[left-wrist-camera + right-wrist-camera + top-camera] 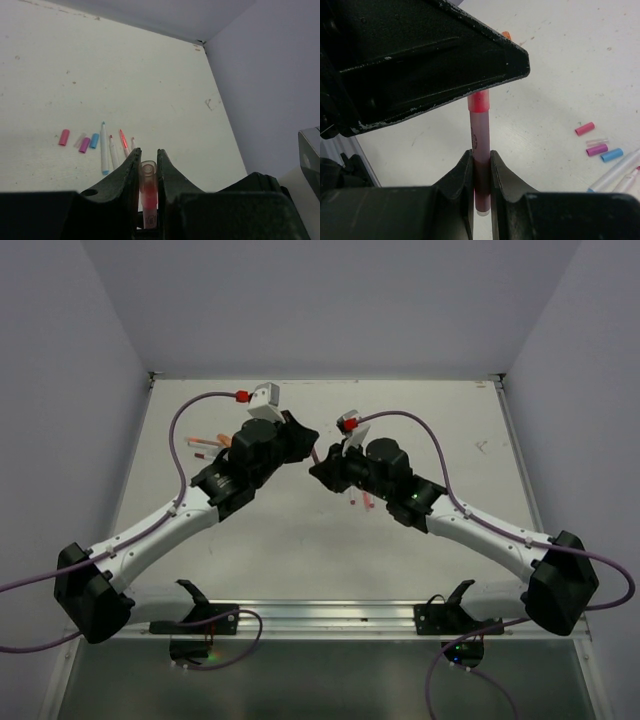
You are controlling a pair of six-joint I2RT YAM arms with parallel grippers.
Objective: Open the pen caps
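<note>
**A:** Where's the pen?

**B:** In the air above the worktop, near its middle, caught between the two arms. The left gripper is clamped on one end. The right gripper is closed tight on the pale pink barrel at the other end.

**A:** Is its cap off?

**B:** I can't tell. From the right wrist, a red band shows on the barrel at 12 o'clock, right where it goes into the left gripper.

**A:** And the others?

**B:** They're loose on the worktop. From the left wrist, at about 10 o'clock of the fingertips, lie a pink cap, a clear cap, a purple cap and a blue cap. At 3 o'clock of the blue cap, just beside it, lie the loose pens, with their bare blue and red tips pointing to 12.
</note>
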